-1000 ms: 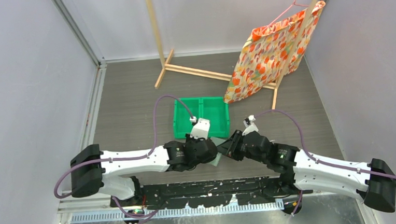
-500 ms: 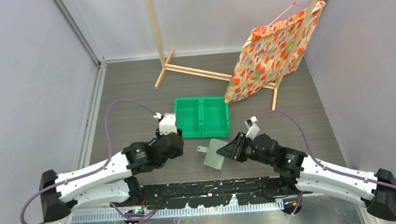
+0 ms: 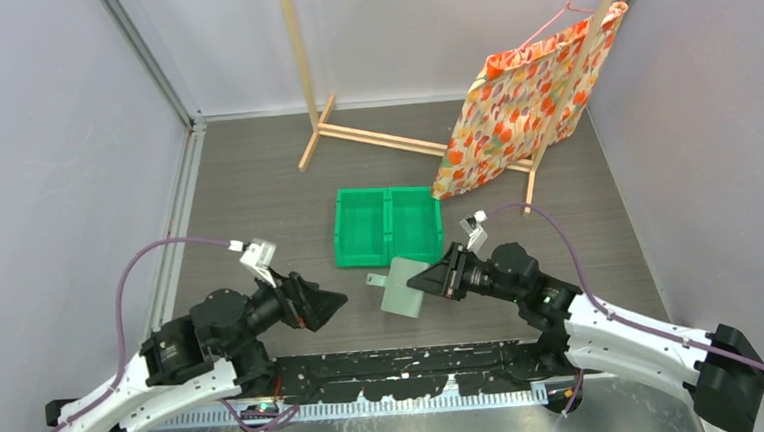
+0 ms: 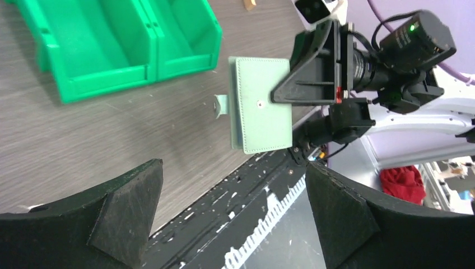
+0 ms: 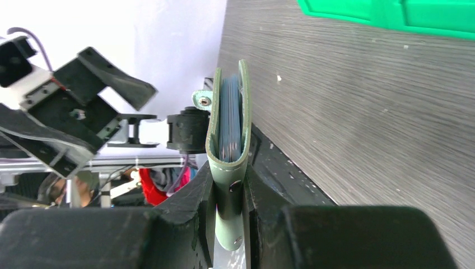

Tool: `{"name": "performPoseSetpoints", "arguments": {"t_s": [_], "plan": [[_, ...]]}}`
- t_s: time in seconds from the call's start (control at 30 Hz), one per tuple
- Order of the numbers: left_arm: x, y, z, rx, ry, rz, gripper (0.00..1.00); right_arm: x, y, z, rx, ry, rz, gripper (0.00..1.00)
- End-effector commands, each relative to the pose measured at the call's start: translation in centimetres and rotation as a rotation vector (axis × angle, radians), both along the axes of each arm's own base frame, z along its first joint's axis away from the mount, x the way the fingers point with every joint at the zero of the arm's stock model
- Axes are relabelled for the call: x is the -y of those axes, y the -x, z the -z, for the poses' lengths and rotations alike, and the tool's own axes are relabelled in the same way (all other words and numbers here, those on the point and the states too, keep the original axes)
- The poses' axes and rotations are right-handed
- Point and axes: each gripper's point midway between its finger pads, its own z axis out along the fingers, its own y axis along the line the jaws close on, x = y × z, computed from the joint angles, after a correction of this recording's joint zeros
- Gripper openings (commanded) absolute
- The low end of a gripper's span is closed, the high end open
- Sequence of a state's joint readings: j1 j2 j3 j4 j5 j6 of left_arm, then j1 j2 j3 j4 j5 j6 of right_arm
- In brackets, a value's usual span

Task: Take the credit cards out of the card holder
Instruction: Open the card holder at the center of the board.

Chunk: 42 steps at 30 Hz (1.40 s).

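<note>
The grey-green card holder (image 3: 401, 289) hangs folded above the table's near edge, its snap tab (image 4: 220, 106) sticking out to the left. My right gripper (image 3: 430, 278) is shut on the holder's spine (image 5: 228, 196). In the right wrist view, bluish layers (image 5: 230, 115) show edge-on between the two flaps; I cannot tell whether they are credit cards. No loose credit card shows. My left gripper (image 3: 329, 301) is wide open and empty, off to the left of the holder with a gap between them. In the left wrist view the card holder (image 4: 261, 104) lies beyond its spread fingers (image 4: 131, 202).
A green two-compartment bin (image 3: 389, 226) sits just behind the holder, with nothing seen in it (image 4: 112, 50). A wooden rack (image 3: 318, 130) and a hanging flowered cloth bag (image 3: 526, 102) stand at the back. The black mounting rail (image 3: 407, 360) runs along the near edge.
My left gripper has drawn back from the holder and the bin toward the near left and opened wide. The right gripper has shifted slightly, still shut on the holder.
</note>
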<state>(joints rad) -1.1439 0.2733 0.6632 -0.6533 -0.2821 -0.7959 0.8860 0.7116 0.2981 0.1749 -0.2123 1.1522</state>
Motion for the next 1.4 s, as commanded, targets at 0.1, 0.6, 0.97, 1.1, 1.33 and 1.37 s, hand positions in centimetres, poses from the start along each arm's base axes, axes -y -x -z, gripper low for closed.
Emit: {"name": "performPoseSetpoints", "arguments": {"t_s": [0.1,0.6,0.97,1.1,1.33,1.37], "plan": [[5.6,0.8,4.4,-0.167,0.041,0.106,0.97,-2.3,0.3,-5.6,0.071,-0.202,-0.111,0.01],[6.3,-1.3,3.5,-0.145,0.268,-0.004,0.86,-1.7,1.1,-6.3,0.075,-0.241,-0.12,0.01],[8.1,-1.8,2.9,-0.163,0.349,0.006,0.83,-1.8,1.1,-5.9,0.062,-0.243,-0.125,0.01],[8.3,-2.2,2.9,-0.167,0.35,-0.014,0.76,-1.8,1.3,-6.0,0.057,-0.256,-0.137,0.01],[6.8,-3.0,2.6,-0.148,0.403,-0.07,0.56,-1.7,1.3,-5.8,0.055,-0.247,-0.129,0.01],[6.5,-3.1,2.5,-0.144,0.414,-0.076,0.51,-1.7,1.3,-5.8,0.056,-0.247,-0.13,0.01]]}}
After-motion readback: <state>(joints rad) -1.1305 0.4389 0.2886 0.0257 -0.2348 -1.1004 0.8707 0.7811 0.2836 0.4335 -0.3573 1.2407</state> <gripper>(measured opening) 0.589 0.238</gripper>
